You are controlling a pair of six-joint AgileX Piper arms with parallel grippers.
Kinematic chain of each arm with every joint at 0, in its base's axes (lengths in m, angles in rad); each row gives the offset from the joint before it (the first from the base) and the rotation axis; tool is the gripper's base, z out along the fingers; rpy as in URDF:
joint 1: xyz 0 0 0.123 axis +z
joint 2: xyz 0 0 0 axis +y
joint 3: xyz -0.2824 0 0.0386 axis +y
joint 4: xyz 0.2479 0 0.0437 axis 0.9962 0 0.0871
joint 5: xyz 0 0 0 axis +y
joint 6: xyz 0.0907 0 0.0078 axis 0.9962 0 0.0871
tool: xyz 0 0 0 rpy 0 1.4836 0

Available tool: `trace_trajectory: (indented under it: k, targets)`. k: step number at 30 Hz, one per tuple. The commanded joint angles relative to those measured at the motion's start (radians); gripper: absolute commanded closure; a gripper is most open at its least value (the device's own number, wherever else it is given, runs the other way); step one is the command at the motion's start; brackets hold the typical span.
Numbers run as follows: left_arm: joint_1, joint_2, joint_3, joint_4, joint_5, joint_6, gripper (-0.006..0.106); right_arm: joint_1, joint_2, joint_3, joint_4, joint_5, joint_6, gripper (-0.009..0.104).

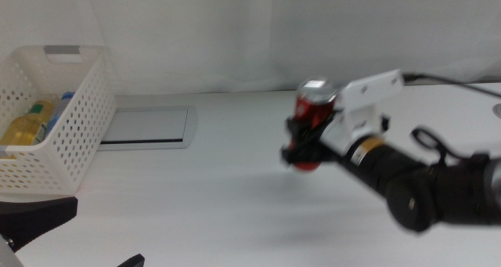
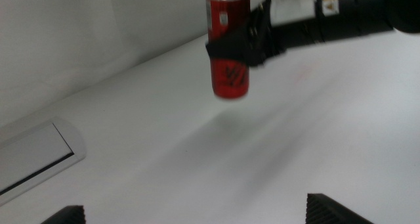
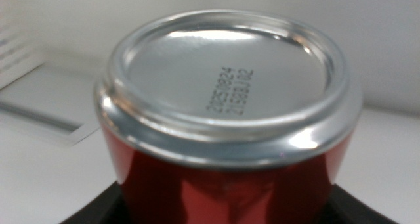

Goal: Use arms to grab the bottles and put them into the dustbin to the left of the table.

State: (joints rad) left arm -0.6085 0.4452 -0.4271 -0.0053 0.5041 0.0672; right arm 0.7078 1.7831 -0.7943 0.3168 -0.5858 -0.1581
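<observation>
My right gripper [image 1: 302,138] is shut on a slim red can [image 1: 312,109] and holds it upright in the air above the white table [image 1: 196,204], right of centre. The left wrist view shows the same can [image 2: 228,53] hanging clear of the tabletop, gripped around its middle. In the right wrist view the can's silver end [image 3: 230,86] fills the picture. The white dustbin [image 1: 74,134] stands at the far left, with a yellow-liquid bottle [image 1: 27,124] and a blue-capped bottle [image 1: 59,109] inside. My left gripper [image 1: 82,239] waits open at the bottom left.
A grey metal panel [image 1: 147,126] lies flush in the table just right of the dustbin, also visible as the panel [image 2: 33,152] in the left wrist view. A white curtain backs the table. The right arm's black cable [image 1: 438,146] loops above its forearm.
</observation>
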Motion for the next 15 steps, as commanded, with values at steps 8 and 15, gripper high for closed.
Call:
trace_trajectory:
  k: [8, 15]
  targets:
    - [-0.008, -0.004, 0.003, -0.011, -0.007, -0.009, 0.014, 0.205, -0.018, 0.037, 0.161, -0.078, -0.140, 0.097]
    - [-0.008, -0.004, 0.003, -0.011, -0.007, -0.009, 0.014, 0.230, 0.049, 0.037, 0.184, -0.091, -0.140, 0.097]
